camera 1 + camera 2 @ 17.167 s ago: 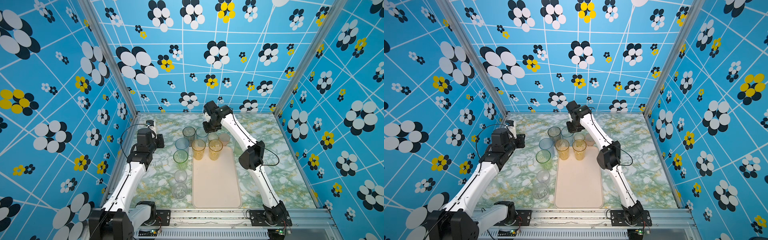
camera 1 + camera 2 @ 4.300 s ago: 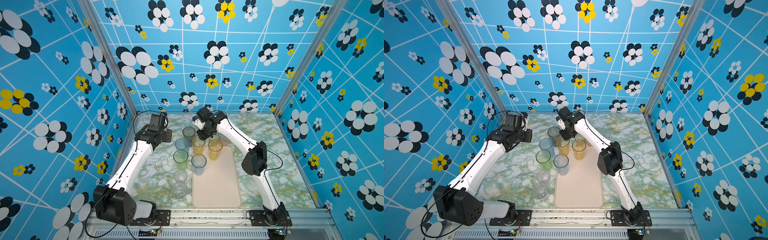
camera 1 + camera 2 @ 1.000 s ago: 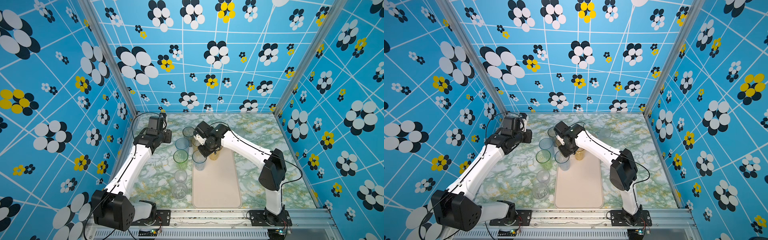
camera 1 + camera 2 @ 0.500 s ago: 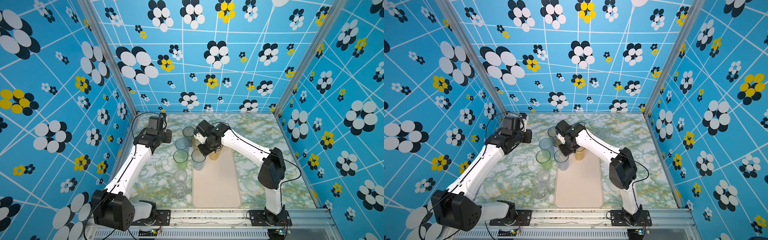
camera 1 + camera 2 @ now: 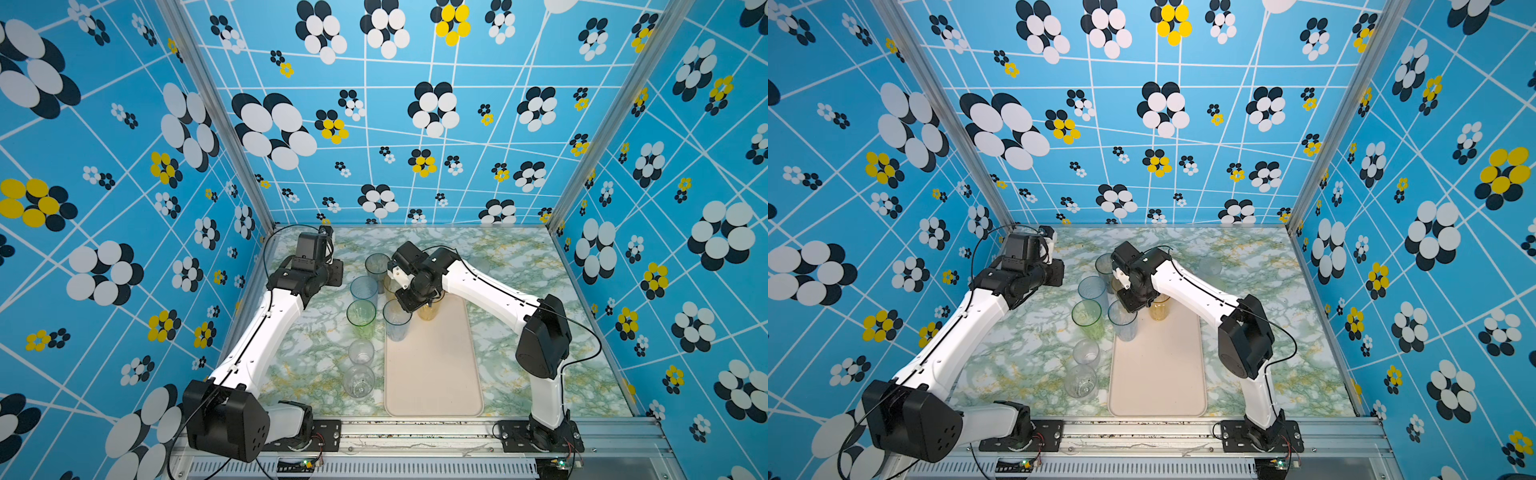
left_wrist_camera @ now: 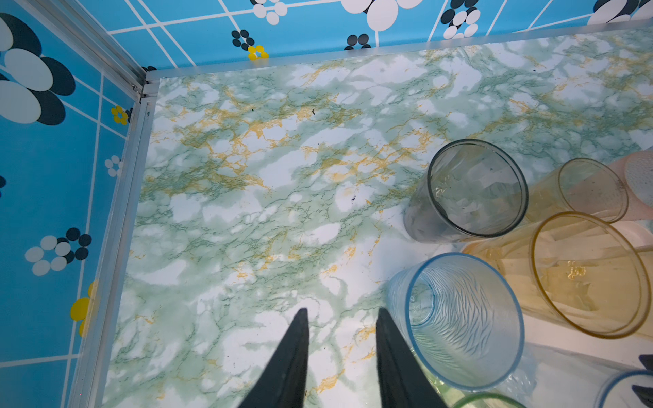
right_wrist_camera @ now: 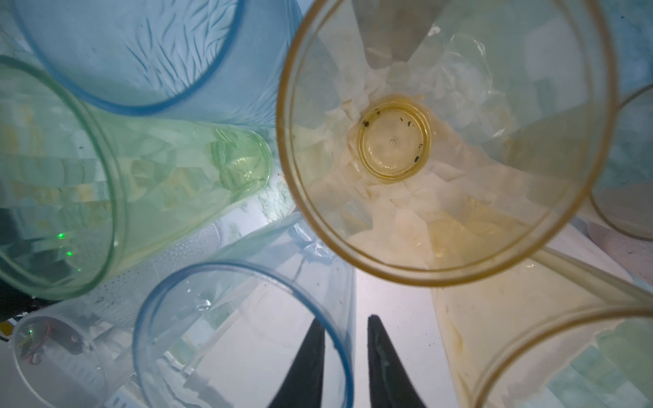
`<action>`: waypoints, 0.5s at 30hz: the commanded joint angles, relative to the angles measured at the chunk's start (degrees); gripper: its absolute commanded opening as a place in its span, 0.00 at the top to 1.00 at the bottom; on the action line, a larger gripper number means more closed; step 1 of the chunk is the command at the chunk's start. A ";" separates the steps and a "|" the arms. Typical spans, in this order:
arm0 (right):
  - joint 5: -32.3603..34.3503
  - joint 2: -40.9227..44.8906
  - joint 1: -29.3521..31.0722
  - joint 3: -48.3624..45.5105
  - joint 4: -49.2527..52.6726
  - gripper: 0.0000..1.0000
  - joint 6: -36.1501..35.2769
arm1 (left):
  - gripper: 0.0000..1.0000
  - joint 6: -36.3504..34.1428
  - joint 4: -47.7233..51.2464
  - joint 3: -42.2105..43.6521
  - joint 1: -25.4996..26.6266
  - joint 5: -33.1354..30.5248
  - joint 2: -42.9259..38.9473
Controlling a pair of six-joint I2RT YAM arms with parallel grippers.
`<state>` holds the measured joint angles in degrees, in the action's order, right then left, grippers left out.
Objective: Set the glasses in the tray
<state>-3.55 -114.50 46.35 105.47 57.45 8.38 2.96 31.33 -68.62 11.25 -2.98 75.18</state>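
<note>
Two short clear ones stand nearest me: nearer clear tumbler [image 5: 359, 380] and farther clear tumbler [image 5: 360, 352], both on the marble table [image 5: 316, 357] just left of the tray [image 5: 432, 374], whose near half is bare. Next back is the green tumbler [image 5: 360, 316], upright, also off the tray.

Beside it the smooth blue tumbler [image 5: 397, 322] stands upright, its base seemingly just inside the tray's left rim. Right gripper [image 7: 345, 325] is at its lip: one finger over the mouth, the other outside the wall, jaws parted a little with a gap on both sides of the rim. I read that as not clamped, nothing held. Judgement: the tail end of a placement, or a small correction of one.

Amber tumbler [image 5: 430, 311] is on the tray's far end. Second amber tumbler [image 7: 448, 141] sits right under the wrist, apparently on cream too.

Farther: ribbed blue tumbler [image 5: 363, 289], then smoky grey tumbler [image 5: 376, 264], both on the table. Left gripper [image 6: 341, 318] hovers over bare marble just beside the ribbed one, jaws moderately apart, empty.

Next move: lift the right gripper straight up before any sideways travel, since rims crowd it. Then take an off-tray glass; I can see at least seven.
</note>
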 commanded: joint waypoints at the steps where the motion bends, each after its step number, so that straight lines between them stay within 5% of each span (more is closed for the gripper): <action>1: 1.07 3.35 -0.28 -0.81 -0.76 0.74 0.41 | 0.67 -0.44 1.44 0.19 -0.01 0.08 -1.78; 15: 6.69 23.03 -2.84 -11.97 -9.02 0.65 0.96 | 0.67 2.40 13.12 -3.12 5.97 -2.13 -4.47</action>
<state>1.61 -94.67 45.47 97.19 51.90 8.43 3.70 39.24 -69.34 16.40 -4.54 72.34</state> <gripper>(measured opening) 0.343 0.325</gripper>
